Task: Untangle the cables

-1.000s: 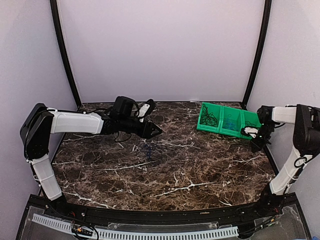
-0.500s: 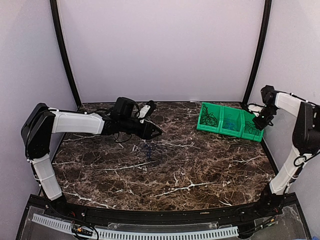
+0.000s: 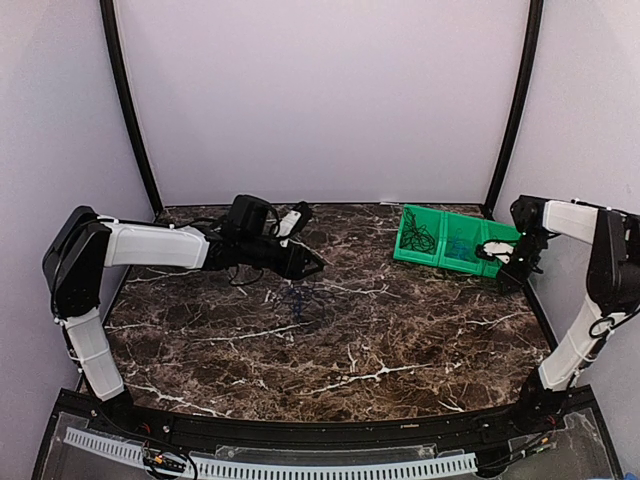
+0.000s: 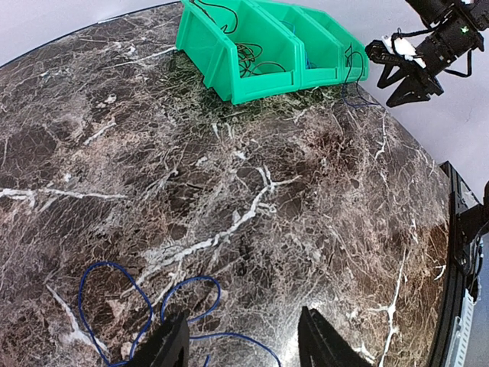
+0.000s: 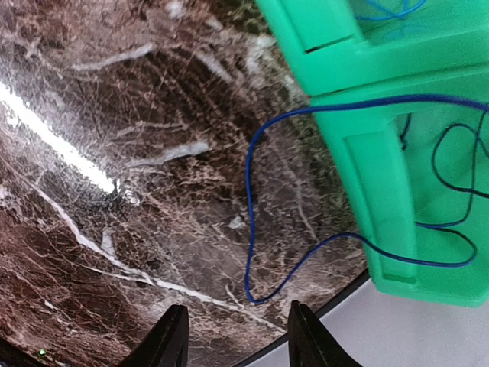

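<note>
A thin blue cable (image 4: 191,302) lies in loose loops on the marble table, just below and in front of my left gripper (image 4: 243,315), which is open and empty. In the top view that cable (image 3: 300,300) is faint, under my left gripper (image 3: 315,265). A second blue cable (image 5: 252,222) hangs out of the green bin's (image 5: 367,153) end compartment onto the table, ahead of my open, empty right gripper (image 5: 237,306). The bin (image 3: 455,262) also holds black cables (image 3: 420,238) and blue cables (image 3: 458,243). My right gripper (image 3: 510,272) hovers at the bin's right end.
The table's right edge (image 5: 336,302) runs close beside the hanging cable. The white tent wall (image 3: 320,100) and black frame poles (image 3: 515,100) close in the back. The green bin (image 4: 252,76) stands at the back right of the table.
My right gripper rose beside the bin half a second ago and has come back down and left to the bin's right end. My left arm has stayed nearly still.
</note>
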`<state>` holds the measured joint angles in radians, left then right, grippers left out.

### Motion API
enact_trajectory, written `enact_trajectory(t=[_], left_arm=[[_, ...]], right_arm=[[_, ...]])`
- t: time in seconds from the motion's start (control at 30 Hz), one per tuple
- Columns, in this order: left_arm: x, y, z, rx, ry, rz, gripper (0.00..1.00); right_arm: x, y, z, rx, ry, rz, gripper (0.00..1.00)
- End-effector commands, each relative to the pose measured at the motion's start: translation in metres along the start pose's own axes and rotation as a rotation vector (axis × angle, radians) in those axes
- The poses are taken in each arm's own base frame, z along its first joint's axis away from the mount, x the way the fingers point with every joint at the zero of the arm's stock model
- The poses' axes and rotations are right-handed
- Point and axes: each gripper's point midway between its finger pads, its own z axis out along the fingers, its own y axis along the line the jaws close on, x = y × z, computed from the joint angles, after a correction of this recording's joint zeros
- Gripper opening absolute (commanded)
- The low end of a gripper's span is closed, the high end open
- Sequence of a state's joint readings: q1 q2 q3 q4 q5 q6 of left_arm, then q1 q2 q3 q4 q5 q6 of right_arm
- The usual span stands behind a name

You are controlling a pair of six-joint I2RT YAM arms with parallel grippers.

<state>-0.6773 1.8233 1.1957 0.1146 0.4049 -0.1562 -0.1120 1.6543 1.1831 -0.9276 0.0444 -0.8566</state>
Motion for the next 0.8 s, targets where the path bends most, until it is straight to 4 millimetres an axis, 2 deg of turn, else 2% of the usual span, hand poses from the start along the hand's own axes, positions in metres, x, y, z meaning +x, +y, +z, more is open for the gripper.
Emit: enact_trajectory(t=[0.0,0.33,0.5,0.57,0.67,0.77], left_arm=[[-0.004,-0.005,0.002,0.020,-0.003,0.022,0.51],[-0.002,-0.004,0.000,0.013,-0.001,0.025,0.52],[0.000,-0.004,0.001,0.014,0.003,0.027,0.51],[0.000,-0.004,0.001,0.014,0.005,0.027,0.51],[0.000,-0.004,0.001,0.011,0.006,0.028,0.52],[0.000,-0.004,0.001,0.013,0.006,0.030,0.51]], right_arm=[[0.003,0.000,0.012,-0.004,0.026,-0.028,0.47],[0.005,-0.002,0.033,-0.001,0.090,-0.034,0.46],[0.007,-0.003,0.041,-0.006,0.106,-0.029,0.39],[0.008,-0.002,0.044,-0.016,0.115,-0.028,0.30],[0.005,-0.006,0.041,-0.006,0.115,-0.022,0.03],[-0.003,-0.019,0.025,0.038,0.086,-0.020,0.00]])
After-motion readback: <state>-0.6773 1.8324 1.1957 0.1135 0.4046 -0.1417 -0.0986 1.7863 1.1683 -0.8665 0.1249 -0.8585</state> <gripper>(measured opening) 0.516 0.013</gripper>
